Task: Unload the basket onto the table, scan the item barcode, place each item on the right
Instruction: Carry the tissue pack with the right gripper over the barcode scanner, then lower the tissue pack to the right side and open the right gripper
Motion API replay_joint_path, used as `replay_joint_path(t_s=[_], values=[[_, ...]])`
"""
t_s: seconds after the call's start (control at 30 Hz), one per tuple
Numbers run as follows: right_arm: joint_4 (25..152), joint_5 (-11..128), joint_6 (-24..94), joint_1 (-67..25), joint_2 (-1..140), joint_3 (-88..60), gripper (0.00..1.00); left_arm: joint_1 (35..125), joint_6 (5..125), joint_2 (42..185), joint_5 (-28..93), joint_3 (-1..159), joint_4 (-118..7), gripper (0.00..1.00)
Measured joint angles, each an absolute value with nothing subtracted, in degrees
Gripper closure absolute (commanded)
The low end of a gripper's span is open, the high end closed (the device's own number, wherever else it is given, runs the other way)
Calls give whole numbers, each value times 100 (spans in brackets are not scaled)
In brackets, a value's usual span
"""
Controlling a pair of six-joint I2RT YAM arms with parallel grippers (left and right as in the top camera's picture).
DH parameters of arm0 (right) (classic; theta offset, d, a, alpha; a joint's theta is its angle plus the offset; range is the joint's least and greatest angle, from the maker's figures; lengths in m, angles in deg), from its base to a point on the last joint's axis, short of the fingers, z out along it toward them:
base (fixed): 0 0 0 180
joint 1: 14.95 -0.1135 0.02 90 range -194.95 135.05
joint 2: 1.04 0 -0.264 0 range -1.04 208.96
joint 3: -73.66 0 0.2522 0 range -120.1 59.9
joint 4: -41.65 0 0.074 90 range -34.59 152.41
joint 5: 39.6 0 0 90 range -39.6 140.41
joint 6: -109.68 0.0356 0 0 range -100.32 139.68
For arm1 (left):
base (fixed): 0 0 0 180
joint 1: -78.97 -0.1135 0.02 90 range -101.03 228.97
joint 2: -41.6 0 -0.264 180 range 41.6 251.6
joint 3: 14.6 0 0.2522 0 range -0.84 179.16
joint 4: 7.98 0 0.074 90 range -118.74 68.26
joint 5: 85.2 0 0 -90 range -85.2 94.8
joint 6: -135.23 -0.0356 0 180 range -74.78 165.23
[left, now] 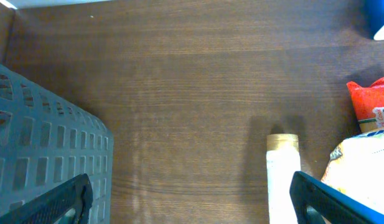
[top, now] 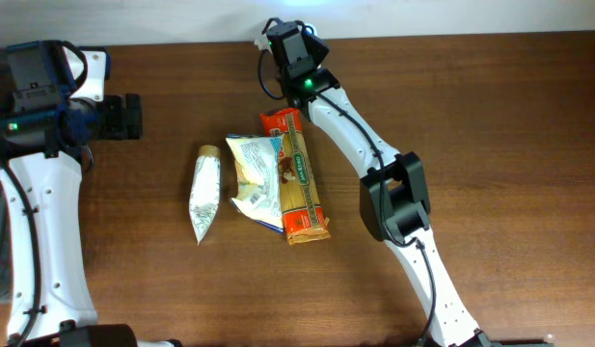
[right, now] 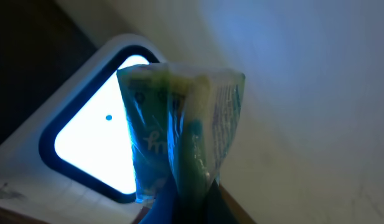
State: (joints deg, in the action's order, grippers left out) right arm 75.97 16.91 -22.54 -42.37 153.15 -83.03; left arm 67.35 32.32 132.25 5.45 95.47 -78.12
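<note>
A packet (right: 179, 149) sits pinched in the right gripper (right: 182, 204), lit scanner window (right: 95, 146) just beyond it; I'd hold its code side square to that window. The left gripper (left: 192, 199) gapes, empty.

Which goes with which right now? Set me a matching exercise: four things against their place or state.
1. white tube
2. orange pasta pack
3. wrapped packet
4. left gripper

A. held at the lit scanner window
B. open, holding nothing
C. lying left of the pale pouch
D. lying right of the pale pouch

Pairs: 1-C, 2-D, 3-A, 4-B.
</note>
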Motion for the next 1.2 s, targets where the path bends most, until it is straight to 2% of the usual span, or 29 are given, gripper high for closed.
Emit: replay_joint_path(t_s=[0.67,0.83,0.93,1.0,1.07,1.2], values=[[7625,1892,-2182,-4145,15313,-8303,96,6735,3234,13225,545,9547,-7812,1],[9846,2602,-838,-4134,14078,-8161,96,6735,3232,13225,547,9547,-7823,1],[11918,3085,988,-4011,12469,-8253,96,6735,3232,13225,547,9547,-7810,1],[13477,3496,1971,-3587,11813,-8303,96,6735,3234,13225,547,9547,-7814,1],[14792,3818,2576,-3004,11761,-8305,96,6735,3232,13225,547,9547,-7814,1],[15229,4731,2944,-1946,11923,-7374,96,6735,3232,13225,545,9547,-7810,1]])
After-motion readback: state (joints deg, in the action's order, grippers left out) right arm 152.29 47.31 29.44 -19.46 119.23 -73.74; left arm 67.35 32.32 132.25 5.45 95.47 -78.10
